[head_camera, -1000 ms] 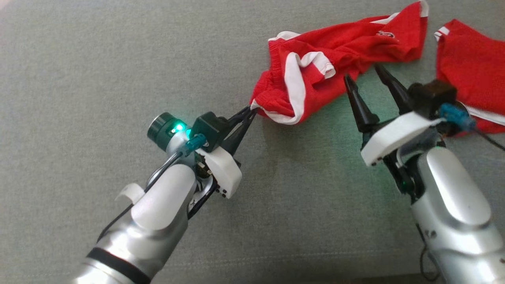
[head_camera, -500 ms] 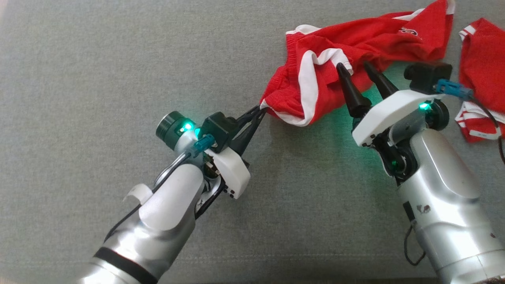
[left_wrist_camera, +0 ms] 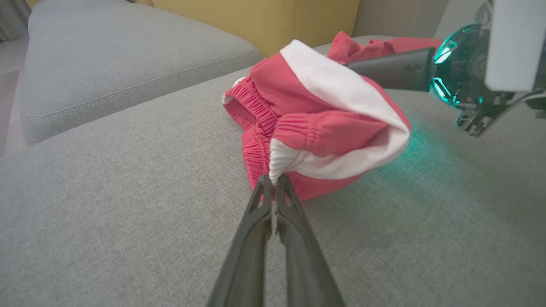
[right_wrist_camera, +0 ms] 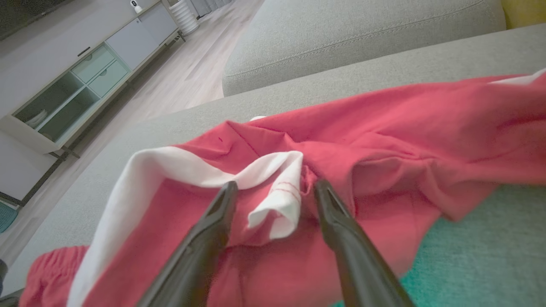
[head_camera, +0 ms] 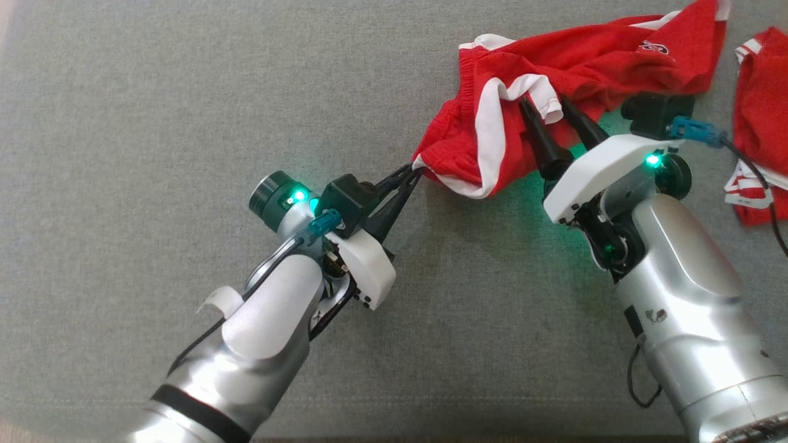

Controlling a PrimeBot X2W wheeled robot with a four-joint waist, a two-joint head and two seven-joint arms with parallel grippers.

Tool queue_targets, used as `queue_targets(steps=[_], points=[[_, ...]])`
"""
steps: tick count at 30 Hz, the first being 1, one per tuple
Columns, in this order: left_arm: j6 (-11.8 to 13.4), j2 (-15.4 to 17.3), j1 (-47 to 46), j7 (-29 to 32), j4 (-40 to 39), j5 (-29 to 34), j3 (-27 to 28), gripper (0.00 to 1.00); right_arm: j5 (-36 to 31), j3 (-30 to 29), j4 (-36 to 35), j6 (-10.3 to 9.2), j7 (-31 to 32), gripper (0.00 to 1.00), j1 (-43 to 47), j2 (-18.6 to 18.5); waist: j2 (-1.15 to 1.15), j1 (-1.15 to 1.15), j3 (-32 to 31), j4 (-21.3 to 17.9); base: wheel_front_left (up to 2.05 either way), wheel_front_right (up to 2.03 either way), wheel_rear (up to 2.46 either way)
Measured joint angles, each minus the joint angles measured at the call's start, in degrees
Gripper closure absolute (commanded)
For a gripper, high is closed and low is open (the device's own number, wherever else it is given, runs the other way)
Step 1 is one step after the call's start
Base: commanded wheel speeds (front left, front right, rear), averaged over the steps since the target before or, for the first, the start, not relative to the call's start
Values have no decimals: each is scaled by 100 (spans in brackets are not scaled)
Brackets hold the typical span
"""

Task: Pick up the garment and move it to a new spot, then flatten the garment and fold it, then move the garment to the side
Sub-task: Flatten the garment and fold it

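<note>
**A:** What's being hidden or clipped?

**B:** Head view is cutting off the garment at the top of the frame, so its far end isn't showing. The logo on it is too small to read. A second red piece is running off the right side of the frame, and I can't tell what it is. In the left wrist view the bunched cloth is covering the tips of the right hand. One dark finger is poking out from behind it.

**A:** Hands?

**B:** The left hand is pressed together and pinching the garment's nearest corner at the white hem. That corner is lifting slightly. The right hand is spread, with its fingers straddling a folded white flap. I can't tell whether they're touching it.

**A:** Where's the garment sitting?

**B:** It's lying crumpled toward the far right part of the sofa cushion, well away from the near edge. The other red piece is lying just beside it, further right.

**A:** Surface and room?

**B:** Grey woven upholstery, with green LED glow spilling onto it under the right wrist. A second grey cushion is sitting beyond it, with a yellow backrest behind. The right wrist view is showing a wood floor and a low pale cabinet with open shelves and drawers. The small items near it are too blurred to name.
</note>
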Motion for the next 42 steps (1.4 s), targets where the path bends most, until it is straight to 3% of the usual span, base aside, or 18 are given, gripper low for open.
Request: queue_targets(steps=[2,3,4,5,6,18,24,34,42], points=[[0,-2,-1,0,2,4,7,100,41,12,41,0,-16,20,-1,-1,0,0,-4,-4,0,0,0],[-1,-2,-1,0,5,4,12,100,41,20,58,0,-55,32,-4,-2,0,0,-6,-8,0,0,0],[-1,-2,-1,0,8,4,18,100,49,27,74,0,-55,51,-11,-3,0,0,-10,-13,0,0,0],[-3,-2,-1,0,10,5,25,100,74,40,100,0,-65,60,-26,-3,0,0,-13,-20,0,0,0],[-7,-2,-1,0,12,5,32,100,94,54,120,0,-81,100,-44,-4,0,0,-17,-27,0,0,0],[-34,0,8,0,88,55,186,100,105,144,118,0,-308,100,-66,-170,0,0,-165,-123,0,0,0],[-30,75,135,0,91,-34,526,100,-248,331,-264,0,-355,100,24,-813,0,0,-365,-236,0,0,0],[104,337,271,0,-71,-302,1206,100,-1012,951,-1445,0,-297,100,312,-2235,0,0,-866,-516,0,0,0],[263,374,660,0,-636,-466,1670,100,-1769,1254,-2241,0,-605,100,418,-2855,0,0,-1406,-645,0,0,0]])
